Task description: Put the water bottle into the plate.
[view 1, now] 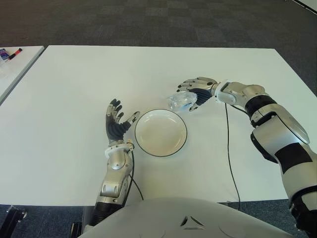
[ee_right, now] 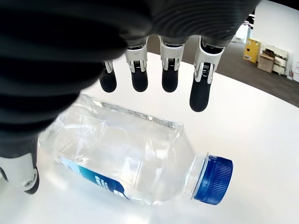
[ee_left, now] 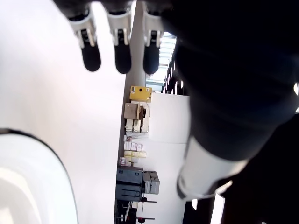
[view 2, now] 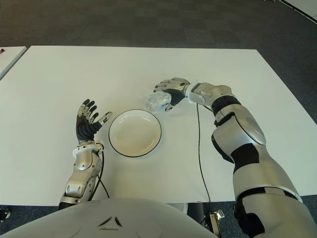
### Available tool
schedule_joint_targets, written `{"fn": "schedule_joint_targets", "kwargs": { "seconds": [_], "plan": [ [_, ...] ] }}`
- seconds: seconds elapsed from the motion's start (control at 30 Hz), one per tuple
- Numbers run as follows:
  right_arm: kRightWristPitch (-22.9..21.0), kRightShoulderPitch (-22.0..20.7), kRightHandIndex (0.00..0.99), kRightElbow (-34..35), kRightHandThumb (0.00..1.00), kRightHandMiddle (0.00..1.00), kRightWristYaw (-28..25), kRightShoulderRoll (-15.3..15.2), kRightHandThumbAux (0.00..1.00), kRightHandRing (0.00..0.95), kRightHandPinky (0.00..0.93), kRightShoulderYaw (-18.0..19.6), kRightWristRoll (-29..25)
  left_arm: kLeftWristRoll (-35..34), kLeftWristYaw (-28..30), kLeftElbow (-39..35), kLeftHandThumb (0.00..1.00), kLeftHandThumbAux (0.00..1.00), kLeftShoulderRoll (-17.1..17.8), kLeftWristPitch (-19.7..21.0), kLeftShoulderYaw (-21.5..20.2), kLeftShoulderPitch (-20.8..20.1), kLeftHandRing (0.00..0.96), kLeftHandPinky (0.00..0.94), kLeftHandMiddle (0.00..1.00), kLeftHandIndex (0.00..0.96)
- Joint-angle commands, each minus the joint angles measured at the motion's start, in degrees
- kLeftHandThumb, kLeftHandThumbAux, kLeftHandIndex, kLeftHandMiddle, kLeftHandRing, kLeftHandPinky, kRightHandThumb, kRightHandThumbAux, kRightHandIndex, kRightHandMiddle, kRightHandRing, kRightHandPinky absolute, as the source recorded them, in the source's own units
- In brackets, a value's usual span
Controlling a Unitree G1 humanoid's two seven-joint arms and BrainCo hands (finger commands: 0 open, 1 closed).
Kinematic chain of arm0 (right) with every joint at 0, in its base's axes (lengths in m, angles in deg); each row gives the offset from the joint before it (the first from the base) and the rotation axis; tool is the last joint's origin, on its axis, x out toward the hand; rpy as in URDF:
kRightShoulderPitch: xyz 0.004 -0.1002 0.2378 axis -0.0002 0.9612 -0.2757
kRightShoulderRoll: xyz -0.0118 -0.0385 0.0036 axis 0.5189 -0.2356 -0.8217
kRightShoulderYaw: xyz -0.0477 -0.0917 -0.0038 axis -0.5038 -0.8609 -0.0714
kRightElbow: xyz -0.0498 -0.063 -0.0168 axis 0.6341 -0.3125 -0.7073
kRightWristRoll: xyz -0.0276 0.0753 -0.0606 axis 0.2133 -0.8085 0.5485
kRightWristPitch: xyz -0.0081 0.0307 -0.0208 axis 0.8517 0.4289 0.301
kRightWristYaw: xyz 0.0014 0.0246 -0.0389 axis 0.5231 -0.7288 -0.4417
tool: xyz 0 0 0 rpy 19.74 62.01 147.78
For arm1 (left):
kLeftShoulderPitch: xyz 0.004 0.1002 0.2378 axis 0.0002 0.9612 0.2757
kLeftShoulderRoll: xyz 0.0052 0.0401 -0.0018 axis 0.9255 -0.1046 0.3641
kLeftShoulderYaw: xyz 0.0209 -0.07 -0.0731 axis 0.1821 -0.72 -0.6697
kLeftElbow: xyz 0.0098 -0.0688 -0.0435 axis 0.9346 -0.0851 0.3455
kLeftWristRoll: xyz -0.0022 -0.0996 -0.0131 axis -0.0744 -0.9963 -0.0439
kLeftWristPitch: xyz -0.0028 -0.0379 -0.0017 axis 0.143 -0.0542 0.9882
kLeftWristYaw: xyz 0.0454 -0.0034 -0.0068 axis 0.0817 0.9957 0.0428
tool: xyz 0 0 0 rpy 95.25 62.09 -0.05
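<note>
A clear water bottle (view 1: 181,101) with a blue cap (ee_right: 213,180) lies on its side on the white table (view 1: 74,89), just past the far right rim of the plate. The white, black-rimmed plate (view 1: 161,133) has nothing in it. My right hand (view 1: 198,89) hovers over the bottle. Its fingers (ee_right: 168,70) are spread above the bottle, with the thumb beside it, and they do not close on it. My left hand (view 1: 117,119) stands open, fingers up, just left of the plate, whose rim (ee_left: 46,154) appears in the left wrist view.
A black cable (view 1: 229,148) runs from my right wrist across the table to its near edge. A second table (view 1: 15,67) with markers (view 1: 11,52) stands at the far left. Dark carpet lies beyond the far edge.
</note>
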Motion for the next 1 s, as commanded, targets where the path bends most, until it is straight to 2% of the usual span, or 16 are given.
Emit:
{"fn": "schedule_joint_targets", "kwargs": {
  "seconds": [0.03,0.3,0.63,1.0],
  "plan": [
    [0.02,-0.98,0.000,0.10,0.742,0.000,-0.79,-0.19,0.558,0.065,0.188,0.02,-0.01,0.23,-0.64,0.83,0.000,0.907,-5.56,0.02,0.40,0.92,0.148,0.165,0.159,0.138],
    [0.12,-1.00,0.000,0.06,0.734,0.000,-1.38,-0.22,0.562,0.064,0.203,0.19,-0.24,-0.04,-0.32,0.76,0.000,0.912,-5.43,0.06,0.40,0.93,0.148,0.166,0.161,0.137],
    [0.00,-1.13,0.000,-0.03,0.710,0.000,-1.98,-0.38,0.563,0.062,0.157,0.23,-0.33,0.06,-0.48,0.50,0.000,0.908,-5.43,0.55,0.45,1.06,0.135,0.159,0.146,0.120],
    [-0.19,-1.83,0.000,0.05,0.675,0.000,-1.97,-0.01,0.564,0.042,0.179,-0.21,0.19,0.42,-0.61,0.22,0.000,0.908,-5.53,0.13,0.97,1.43,0.131,0.152,0.143,0.115]
  ]
}}
